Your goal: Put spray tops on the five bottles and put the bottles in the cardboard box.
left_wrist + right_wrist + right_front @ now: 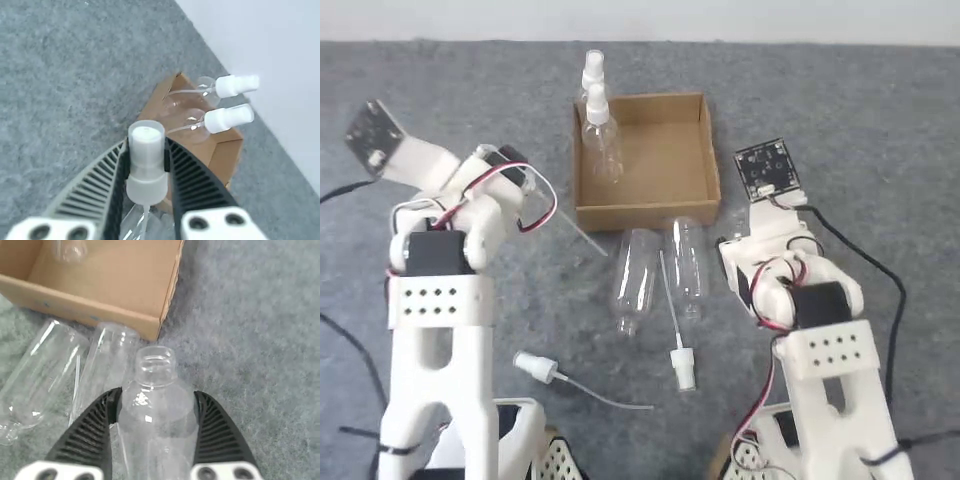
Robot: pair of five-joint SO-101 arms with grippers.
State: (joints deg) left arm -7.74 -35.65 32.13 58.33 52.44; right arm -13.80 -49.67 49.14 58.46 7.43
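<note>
Grey felt-like cloth covers the table point(880, 120), with a white wall point(740, 18) at the far side. The left pincer point(146, 145) pinches a spray top point(146, 170) — its tube is cut off at the edge. The right pincer point(156, 394) clamps an uncapped bottle point(152, 415), base unseen. Two capped bottles point(600, 130) lean in the far-left corner of the cardboard box point(645, 215); two bare bottles point(635, 280) lie just near it.
</note>
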